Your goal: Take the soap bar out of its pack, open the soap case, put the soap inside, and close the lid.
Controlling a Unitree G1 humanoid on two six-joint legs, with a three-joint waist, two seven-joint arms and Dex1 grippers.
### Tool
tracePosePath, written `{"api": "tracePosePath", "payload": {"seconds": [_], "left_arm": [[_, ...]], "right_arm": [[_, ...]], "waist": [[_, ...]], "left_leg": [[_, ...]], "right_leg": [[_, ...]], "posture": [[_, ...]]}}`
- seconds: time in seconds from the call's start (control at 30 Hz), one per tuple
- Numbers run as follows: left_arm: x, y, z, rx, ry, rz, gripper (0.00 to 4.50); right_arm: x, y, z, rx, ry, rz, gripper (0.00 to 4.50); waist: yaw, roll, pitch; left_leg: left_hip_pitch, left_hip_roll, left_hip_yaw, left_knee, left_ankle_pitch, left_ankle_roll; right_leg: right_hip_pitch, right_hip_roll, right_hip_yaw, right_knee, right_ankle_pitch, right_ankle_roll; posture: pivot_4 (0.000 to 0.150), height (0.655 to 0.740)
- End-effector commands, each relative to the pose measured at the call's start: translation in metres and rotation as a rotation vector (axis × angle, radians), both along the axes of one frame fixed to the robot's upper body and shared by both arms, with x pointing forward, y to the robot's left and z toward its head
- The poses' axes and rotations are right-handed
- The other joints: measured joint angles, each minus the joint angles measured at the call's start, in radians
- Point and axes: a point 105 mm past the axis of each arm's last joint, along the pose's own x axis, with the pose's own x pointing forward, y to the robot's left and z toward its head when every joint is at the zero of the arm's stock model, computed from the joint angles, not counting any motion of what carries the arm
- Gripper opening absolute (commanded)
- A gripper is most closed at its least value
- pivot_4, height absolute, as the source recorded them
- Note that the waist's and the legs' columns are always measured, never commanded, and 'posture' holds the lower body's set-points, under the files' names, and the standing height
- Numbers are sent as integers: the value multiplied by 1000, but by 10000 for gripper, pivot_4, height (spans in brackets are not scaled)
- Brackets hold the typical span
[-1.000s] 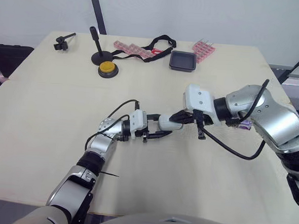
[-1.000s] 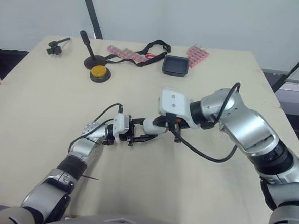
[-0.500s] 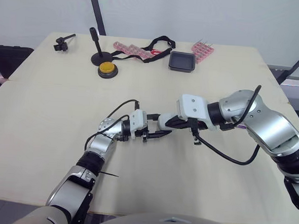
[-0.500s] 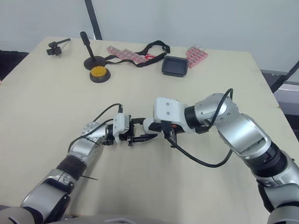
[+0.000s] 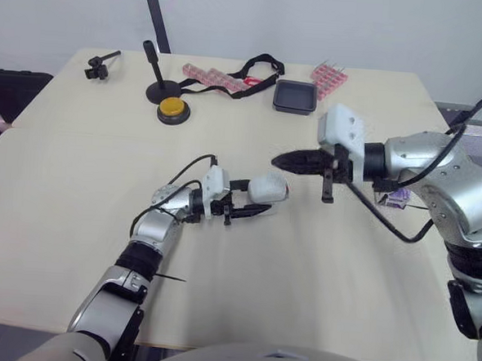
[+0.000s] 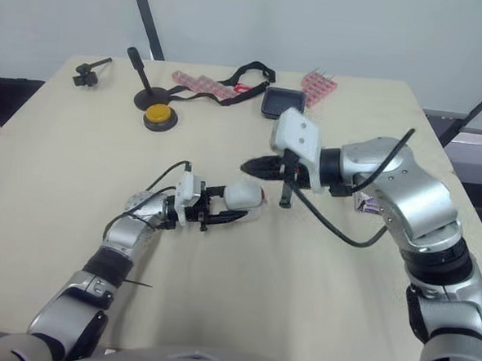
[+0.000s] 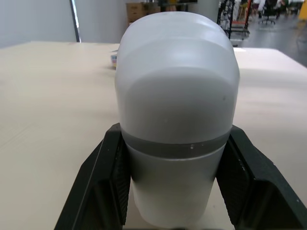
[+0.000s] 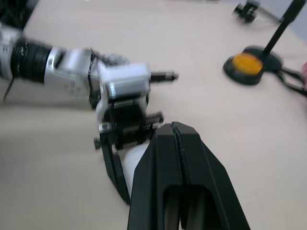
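Soap case [image 5: 267,189], white, rounded and closed, sits pinched in my left claw [image 5: 260,196] low over the middle of the table [image 5: 78,162]. In the left wrist view my two black fingers [image 7: 103,182] press its flanks at and below the grey seam band, lid side up. I judge it to be hard, smooth, hollow plastic: light, stiff and slippery on its curves. The low side grip therefore suits it and leaves the lid free to lift. Its long axis stands upright, across my left fingers. The rounded end points up, and the side faces my right claw [image 5: 280,160], which hovers near it but apart, its fingers pressed together on nothing. A small purple packet [image 5: 397,198], probably the soap pack, lies by my right forearm, well apart from the case.
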Motion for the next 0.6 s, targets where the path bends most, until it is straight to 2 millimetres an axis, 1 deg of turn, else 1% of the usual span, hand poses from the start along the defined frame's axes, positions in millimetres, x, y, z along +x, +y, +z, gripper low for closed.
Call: {"api": "tracePosePath", "payload": {"seconds": [0.03,0.07,0.13,0.17,0.23,0.3,0.37,0.4,0.47,0.5,0.6], "left_arm": [[4,5,35,-87,32,-23,19208],[3,6,39,-91,81,-37,19208],[-1,8,43,-71,167,-63,19208],[-3,9,44,-55,215,-74,19208],[-8,12,47,-26,309,-94,19208],[-14,18,50,15,443,-118,19208],[-19,21,53,35,535,-138,19208],[-22,23,56,25,589,-154,19208],[-25,25,59,19,664,-173,19208],[-26,24,58,22,705,-178,19208],[-26,24,58,29,761,-179,19208]], "right_arm": [[-7,-7,23,95,-101,-41,94],[-5,-11,25,128,-124,-82,94],[-3,-17,17,112,-130,-141,94],[0,-22,11,102,-118,-174,2570],[0,-32,-4,54,-104,-218,8649],[-3,-45,-24,18,-58,-263,14966],[-6,-54,-36,2,-35,-291,21585],[-10,-60,-42,-11,-30,-302,25839],[-15,-66,-49,-31,-29,-312,31564],[-19,-70,-52,-37,-20,-315,35236],[-25,-75,-55,-43,-14,-316,44568]], "waist": [[6,0,0],[9,0,0],[13,0,0],[14,0,0],[15,1,1],[19,0,1],[19,2,2],[19,2,2],[21,2,2],[21,2,2],[18,2,2]], "left_leg": [[0,0,0,0,0,0],[0,0,0,0,0,0],[-1,0,-1,0,0,0],[-1,0,-1,0,0,0],[-1,0,-1,0,0,-1],[-1,0,-1,0,0,-1],[-1,0,-1,-1,-1,-1],[-1,-1,-1,-1,-1,-2],[-1,0,-1,-1,-1,-2],[-2,-1,-1,-1,-1,-3],[-2,-1,-1,-1,-2,-4]], "right_leg": [[0,0,0,0,0,0],[0,0,-1,0,0,0],[0,0,-1,0,0,0],[0,0,-1,-1,0,0],[0,0,-1,-2,0,0],[0,0,-2,-3,0,0],[0,0,-2,-3,0,0],[0,0,-1,-4,0,0],[0,0,-2,-4,0,0],[0,0,-2,-4,0,0],[0,0,-1,-4,0,0]], "posture": [[1500,7395],[1500,7395],[1500,7395],[1500,7395],[1500,7395],[1500,7395],[1500,7395],[1500,7395],[1500,7395],[1500,7395],[1500,7395]]}}
